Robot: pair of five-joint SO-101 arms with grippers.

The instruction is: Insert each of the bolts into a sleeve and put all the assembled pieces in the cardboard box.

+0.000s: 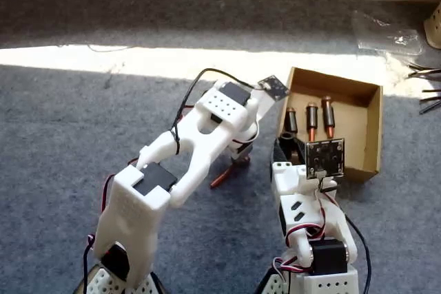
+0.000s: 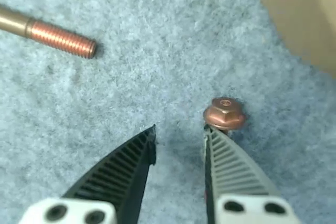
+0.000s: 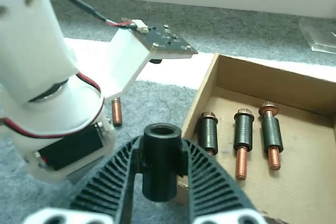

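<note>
The right gripper pinches a black sleeve between its two fingers. The sleeve stands upright with its hole facing up. It is held just beside the left wall of the cardboard box, on the outside.

Three put-together pieces lie in a row inside the box. Each is a copper bolt pushed through a black sleeve: the first piece, the middle piece and the last piece. Their heads point to the far wall of the box.

The left gripper is low over the grey carpet, and its fingers are spread apart with nothing between them. A loose bolt sits right at the tip of one finger, with its six-sided head facing up. I cannot tell if the finger touches it. Another bolt lies flat on the carpet, well apart from the fingers.
</note>
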